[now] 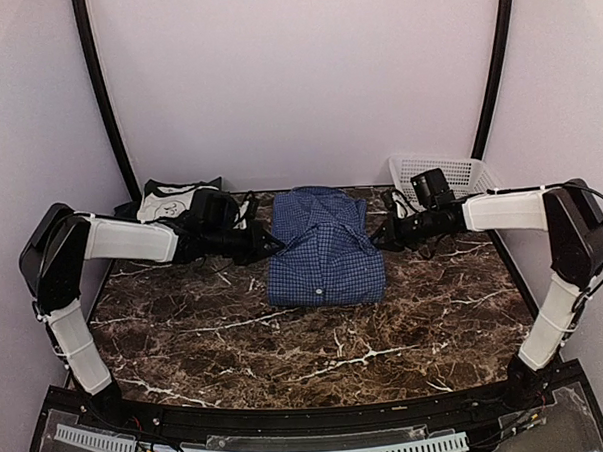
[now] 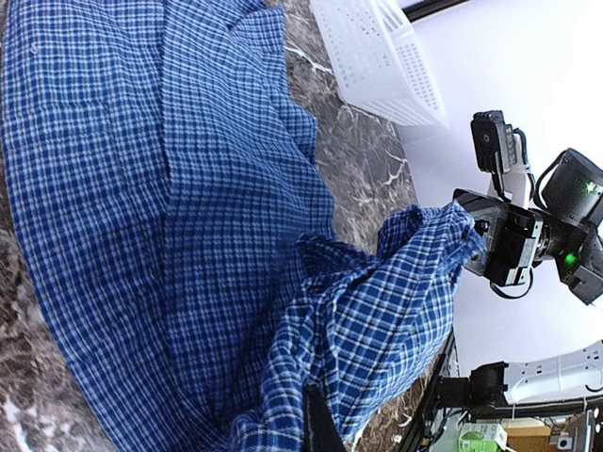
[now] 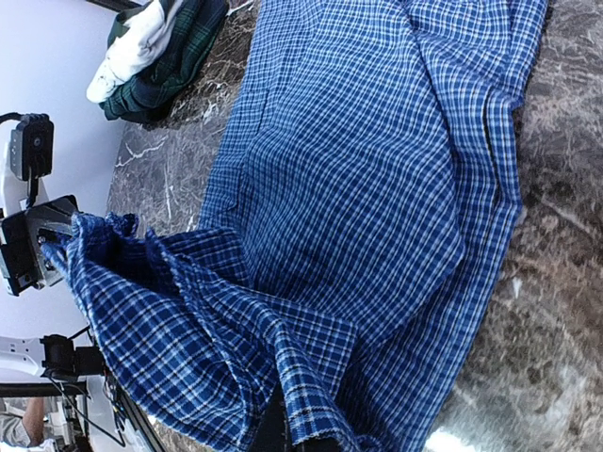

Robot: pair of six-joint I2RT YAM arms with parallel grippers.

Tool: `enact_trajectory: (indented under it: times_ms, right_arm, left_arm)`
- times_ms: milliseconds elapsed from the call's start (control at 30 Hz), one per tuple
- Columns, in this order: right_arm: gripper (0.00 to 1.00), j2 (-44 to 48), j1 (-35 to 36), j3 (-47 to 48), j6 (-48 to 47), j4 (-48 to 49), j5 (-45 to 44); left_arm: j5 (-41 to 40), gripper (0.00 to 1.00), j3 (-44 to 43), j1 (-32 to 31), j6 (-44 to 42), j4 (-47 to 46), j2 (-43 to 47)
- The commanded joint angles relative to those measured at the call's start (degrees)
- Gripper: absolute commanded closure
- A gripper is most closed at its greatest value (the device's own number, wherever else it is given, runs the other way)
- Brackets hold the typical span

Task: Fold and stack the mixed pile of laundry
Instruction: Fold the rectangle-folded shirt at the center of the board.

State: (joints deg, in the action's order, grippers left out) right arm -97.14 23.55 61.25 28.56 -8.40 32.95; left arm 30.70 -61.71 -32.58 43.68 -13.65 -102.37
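left gripper [image 1: 272, 244] clamping the left edge of the blue check shirt [image 1: 323, 250], right gripper [image 1: 379, 235] pinching its right edge, green plaid garments [image 1: 175, 199] lying behind on the marble table [image 1: 286, 337]

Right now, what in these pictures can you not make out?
- Left tool fingertips: buried in the blue checked shirt, both wrist views.
- Right tool fingertips: likewise.
- White basket inside: top view, right arm partly covers it.
- Green-and-white clothes: left arm overlaps them; right wrist view's edge crops them.
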Motion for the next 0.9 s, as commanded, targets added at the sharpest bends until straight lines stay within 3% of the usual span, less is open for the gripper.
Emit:
enact_trajectory:
  times_ms: [0,267,733,800,867]
  right_arm:
    - [1.0,-7.0,-1.3,6.2,-2.3,3.9,2.2]
    - [1.0,-15.4,-4.1,11.1,-2.0,6.5,2.2]
    - [1.0,-20.9,-4.9,17.1,-2.0,6.4,2.5]
    - [1.0,-21.7,-5.0,17.7,-1.9,6.4,2.0]
    - [0.91,-22.3,-5.5,18.6,-1.9,5.6,2.3]
  left_arm:
    - [1.5,1.0,-3.8,3.0,-2.1,-0.4,-5.6]
    - [2.0,1.0,-11.6,4.5,-2.0,-1.6,-15.6]
    - [1.0,0.99,-16.0,6.2,-2.9,-1.9,-19.4]
    - [0.3,0.98,-16.6,6.2,-3.5,-0.9,-19.9]
    - [-0.1,0.89,-17.0,6.6,-4.0,-0.1,-20.1]
